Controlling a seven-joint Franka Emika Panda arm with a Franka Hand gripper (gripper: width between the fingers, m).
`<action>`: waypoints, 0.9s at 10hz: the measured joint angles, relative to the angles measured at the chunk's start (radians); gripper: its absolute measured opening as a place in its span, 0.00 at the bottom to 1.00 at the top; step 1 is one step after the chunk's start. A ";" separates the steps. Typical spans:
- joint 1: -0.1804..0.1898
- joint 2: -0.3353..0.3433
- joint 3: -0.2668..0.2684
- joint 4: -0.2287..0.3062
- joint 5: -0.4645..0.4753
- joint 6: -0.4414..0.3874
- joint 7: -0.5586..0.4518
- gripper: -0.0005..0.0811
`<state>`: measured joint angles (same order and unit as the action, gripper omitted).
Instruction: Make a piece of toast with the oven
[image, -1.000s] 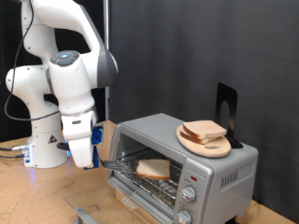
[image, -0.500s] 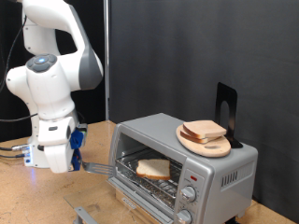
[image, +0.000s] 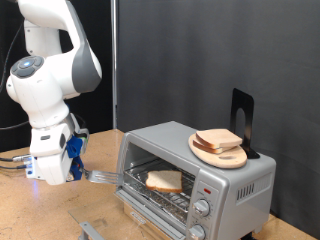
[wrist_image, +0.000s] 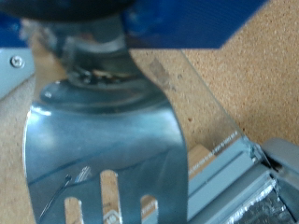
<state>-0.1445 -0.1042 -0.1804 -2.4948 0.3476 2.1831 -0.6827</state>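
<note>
The piece of toast (image: 164, 181) lies flat on the wire rack inside the oven (image: 240, 185), whose glass door (image: 95, 231) hangs open below. My gripper (image: 72, 166) is well off to the exterior view's left of the oven, shut on the handle of a slotted metal spatula (image: 101, 178). The blade points toward the oven mouth and carries nothing. In the wrist view the bare spatula (wrist_image: 98, 149) fills the frame under the gripper (wrist_image: 93, 42), with a grey metal edge of the oven (wrist_image: 254, 182) at the corner.
A round wooden board (image: 222, 156) with other bread slices (image: 217, 140) rests on the oven's top, beside a black stand (image: 241, 115). Two knobs (image: 201, 208) sit on the oven's front. The robot base (image: 45, 160) stands on the cork-coloured table.
The arm has swung toward the exterior view's left, drawing the spatula out from the oven mouth. The toast has stayed on the rack.
</note>
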 joint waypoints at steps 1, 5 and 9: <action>0.000 -0.013 -0.006 0.004 0.053 -0.022 -0.048 0.49; -0.002 -0.130 -0.058 0.046 0.168 -0.208 -0.157 0.49; -0.002 -0.211 -0.058 0.053 0.174 -0.260 -0.101 0.49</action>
<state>-0.1465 -0.3156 -0.2381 -2.4416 0.5213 1.9233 -0.7836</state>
